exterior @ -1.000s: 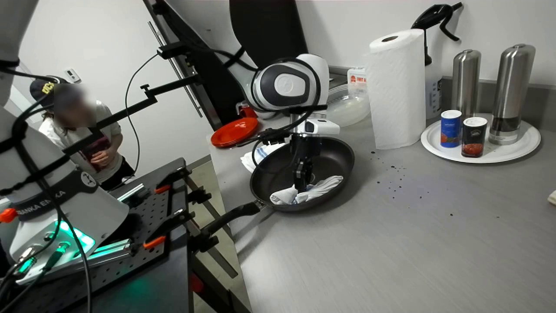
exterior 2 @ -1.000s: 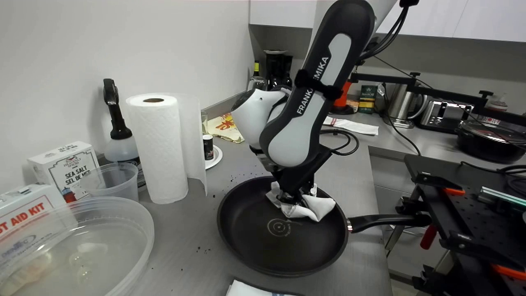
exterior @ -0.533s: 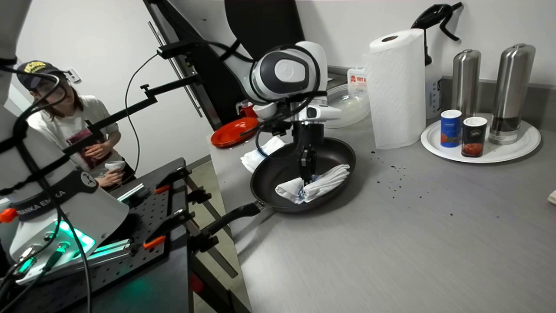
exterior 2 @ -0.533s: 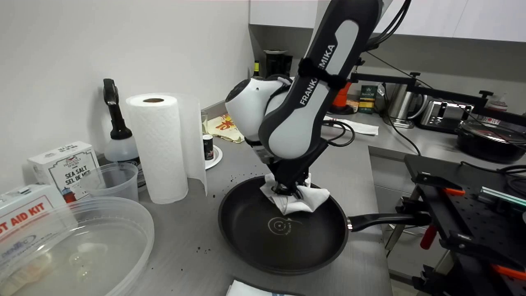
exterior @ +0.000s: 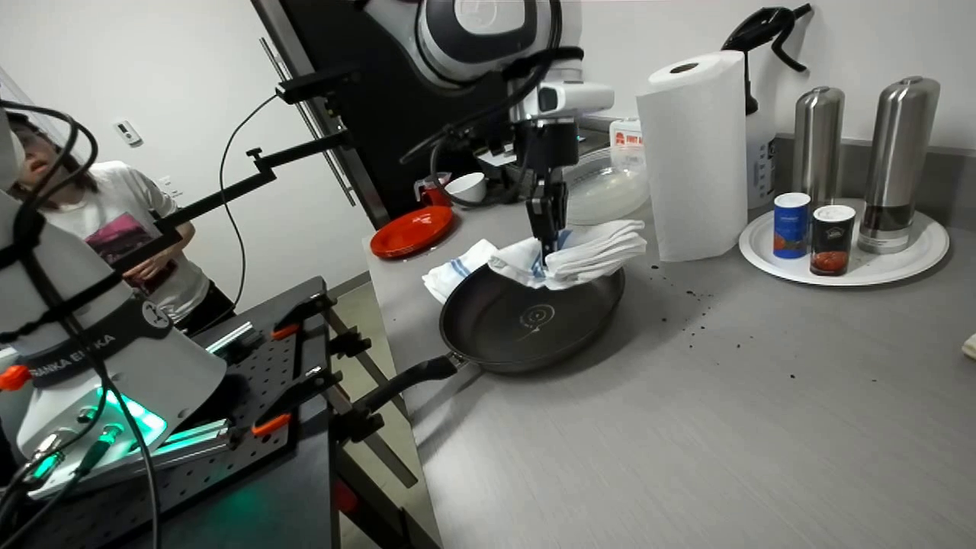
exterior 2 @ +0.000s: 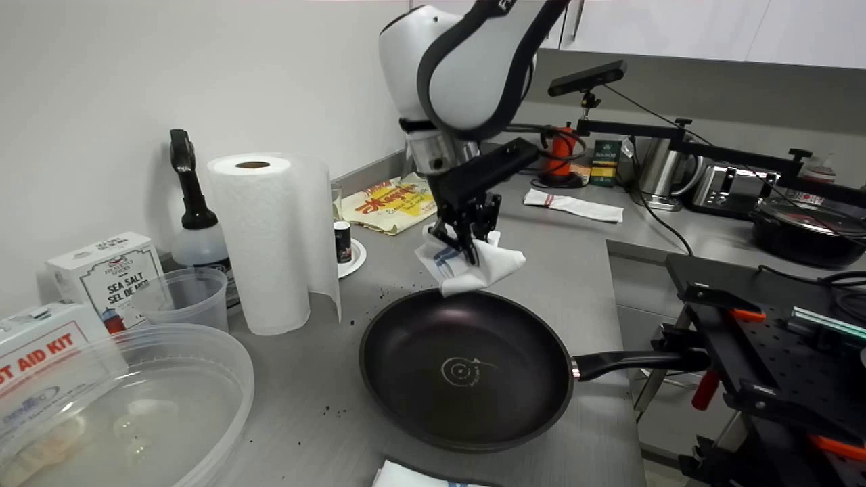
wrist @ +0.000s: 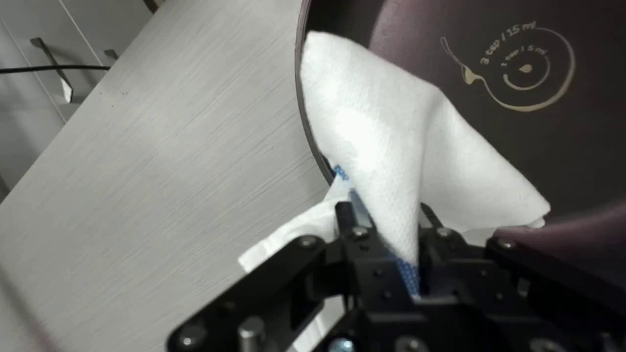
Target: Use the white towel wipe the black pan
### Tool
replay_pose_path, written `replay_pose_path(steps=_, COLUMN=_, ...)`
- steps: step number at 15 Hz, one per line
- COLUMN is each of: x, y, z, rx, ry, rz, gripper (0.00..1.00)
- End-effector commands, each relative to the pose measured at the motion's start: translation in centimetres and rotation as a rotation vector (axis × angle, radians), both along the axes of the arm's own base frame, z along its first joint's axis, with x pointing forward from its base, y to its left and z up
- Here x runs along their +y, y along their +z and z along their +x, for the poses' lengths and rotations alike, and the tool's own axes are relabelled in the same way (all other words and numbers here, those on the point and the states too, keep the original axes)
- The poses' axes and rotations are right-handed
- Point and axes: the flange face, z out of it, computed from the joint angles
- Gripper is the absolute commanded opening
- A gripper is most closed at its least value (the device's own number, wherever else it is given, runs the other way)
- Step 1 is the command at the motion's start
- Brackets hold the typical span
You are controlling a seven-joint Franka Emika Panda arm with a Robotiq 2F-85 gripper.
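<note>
Risen from the black pan (exterior 2: 467,412), the gripper (exterior: 547,245) points downward, pinching the white towel (wrist: 371,117).

Your gripper (wrist: 386,222) pinches the white towel (wrist: 374,117) (a blue stripe (wrist: 408,277) shows in the grip), its folds hiding part of the rim of the black pan (wrist: 596,151); you see measuring marks (wrist: 525,68) inside it, grey counter (wrist: 186,151) beside it.

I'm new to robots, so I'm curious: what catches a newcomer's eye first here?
Probably the gripper, shut on the bunched white towel held up over the edge of the black pan. Next, in an exterior view, come the bright red dish beyond the pan and the tall paper-towel roll on the grey counter.
</note>
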Motion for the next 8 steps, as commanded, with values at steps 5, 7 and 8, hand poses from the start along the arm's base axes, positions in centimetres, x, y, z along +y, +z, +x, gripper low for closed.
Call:
replay_pose_path(steps=5, x=-10.6, y=6.6, z=-4.6, rx=-0.120, ry=-0.074, rz=0.332, gripper=0.05)
replay_pose_path(steps=7, x=-13.7, y=5.8, z=-5.7, rx=-0.138, ry=-0.077, rz=0.354, gripper=0.05)
replay_pose_path(steps=8, x=-14.9, y=5.3, z=-6.2, rx=-0.143, ry=-0.078, rz=0.376, gripper=0.05)
